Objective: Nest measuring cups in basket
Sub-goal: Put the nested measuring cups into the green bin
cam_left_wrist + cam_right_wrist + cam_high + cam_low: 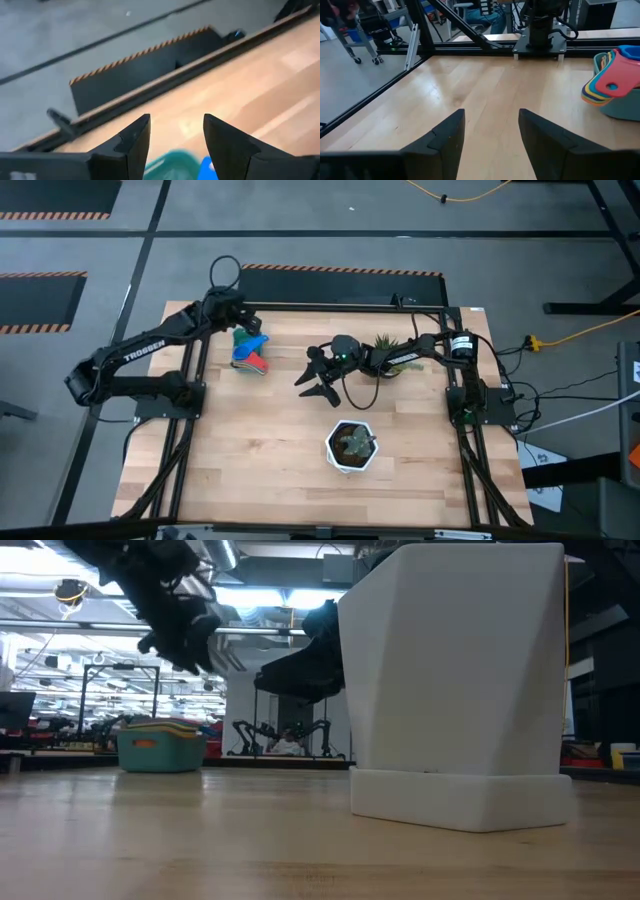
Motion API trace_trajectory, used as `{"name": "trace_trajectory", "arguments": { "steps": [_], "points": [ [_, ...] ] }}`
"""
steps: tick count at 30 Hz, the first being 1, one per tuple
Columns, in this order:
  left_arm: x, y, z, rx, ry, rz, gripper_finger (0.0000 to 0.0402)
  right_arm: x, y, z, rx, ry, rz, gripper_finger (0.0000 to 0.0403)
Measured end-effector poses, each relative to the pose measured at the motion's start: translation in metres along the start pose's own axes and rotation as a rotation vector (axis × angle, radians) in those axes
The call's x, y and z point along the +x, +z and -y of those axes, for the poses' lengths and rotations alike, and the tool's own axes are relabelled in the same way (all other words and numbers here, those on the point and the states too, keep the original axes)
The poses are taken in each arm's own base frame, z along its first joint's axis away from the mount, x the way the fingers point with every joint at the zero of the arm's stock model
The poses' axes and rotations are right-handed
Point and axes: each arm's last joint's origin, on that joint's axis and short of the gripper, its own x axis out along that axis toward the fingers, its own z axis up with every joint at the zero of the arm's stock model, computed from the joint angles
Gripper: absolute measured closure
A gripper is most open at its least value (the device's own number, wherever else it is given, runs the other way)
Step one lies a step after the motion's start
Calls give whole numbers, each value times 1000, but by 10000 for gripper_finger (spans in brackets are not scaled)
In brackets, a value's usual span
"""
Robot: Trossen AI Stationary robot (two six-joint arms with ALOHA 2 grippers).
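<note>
The teal basket [243, 356] stands on the table's far left part. The measuring cups [254, 352] sit stacked inside it, with their handles [606, 89] fanned out over its rim, a blue one on top and a red one below. In the low view the basket [160, 752] rests flat on its bottom. My left gripper [243, 323] hangs open above the basket's far side, with the basket's rim [170, 164] well below its fingers. My right gripper [312, 375] stands open over the table's middle, apart from the basket.
A white hexagonal plant pot [351, 446] stands toward the near middle and fills the right of the low view [460, 690]. A small green plant [386, 343] lies under the right arm. Black frame rails [340, 305] border the table's far edge.
</note>
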Motion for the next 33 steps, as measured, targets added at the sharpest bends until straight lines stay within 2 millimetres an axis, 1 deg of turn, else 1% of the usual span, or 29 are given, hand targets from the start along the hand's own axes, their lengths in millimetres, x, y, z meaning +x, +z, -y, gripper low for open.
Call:
{"name": "trace_trajectory", "arguments": {
  "steps": [5, 12, 18, 26, 33],
  "points": [
    [11, -8, -5, 32, 57, -96, 225, 0, 0, 0, 0, 0, 0, 212],
    [39, -20, 0, 97, 74, -225, 225, 0, 0, 0, -1, 0, 0, 212],
    [56, -30, 4, 113, 25, -313, 225, 0, 0, 0, -3, -1, 0, 212],
    [66, -37, 8, 152, -25, -375, 225, 0, 0, 0, -3, 0, 0, 212],
    [67, -41, 15, 156, -109, -406, 225, 0, 0, 0, -3, 0, 0, 212]
  ]
}}
